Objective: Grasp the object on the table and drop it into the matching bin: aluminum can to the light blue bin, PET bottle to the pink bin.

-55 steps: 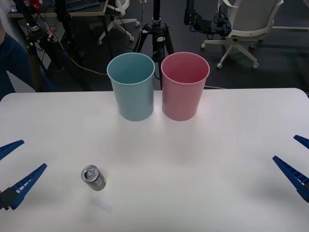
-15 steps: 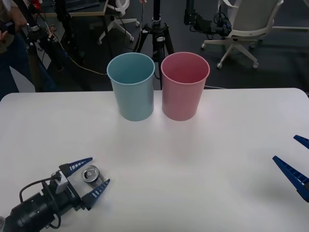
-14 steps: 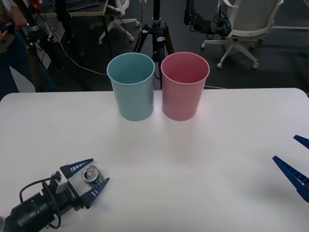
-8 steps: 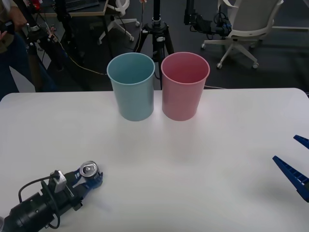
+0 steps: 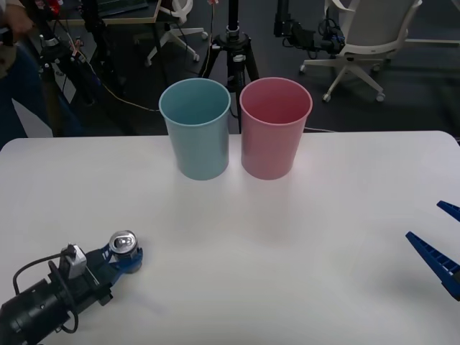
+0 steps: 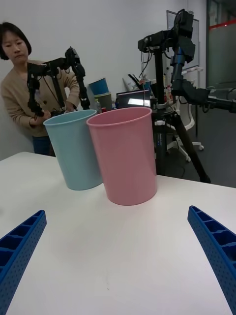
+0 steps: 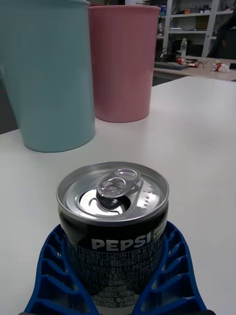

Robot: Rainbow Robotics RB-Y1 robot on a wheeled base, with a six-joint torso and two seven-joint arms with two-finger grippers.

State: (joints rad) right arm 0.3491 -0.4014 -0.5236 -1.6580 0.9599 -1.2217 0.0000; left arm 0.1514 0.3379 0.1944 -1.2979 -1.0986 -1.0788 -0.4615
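Note:
The aluminum can [image 5: 123, 243] [image 7: 113, 221], dark-sided with a shiny pull-tab top, stands upright in my left gripper [image 5: 123, 257] at the front left of the white table [image 5: 287, 237]. The blue fingers [image 7: 54, 275] wrap both sides of the can, so the gripper is shut on it. The light blue bin [image 5: 195, 128] [image 7: 46, 74] [image 6: 73, 147] and the pink bin [image 5: 275, 127] [image 7: 123, 59] [image 6: 125, 152] stand side by side at the table's far middle, blue to the left. My right gripper [image 5: 445, 241] [image 6: 118, 261] waits open at the table's right edge.
Beyond the table's far edge are a black tripod [image 5: 231, 43], camera stands and an office chair [image 5: 366, 43]. A person [image 6: 22, 98] stands behind the bins, away from the task's things. Broad bare tabletop lies between the can and the bins.
My left gripper reached the can, closed around it, and has drawn it slightly left and up compared with half a second ago. The right arm has not moved.

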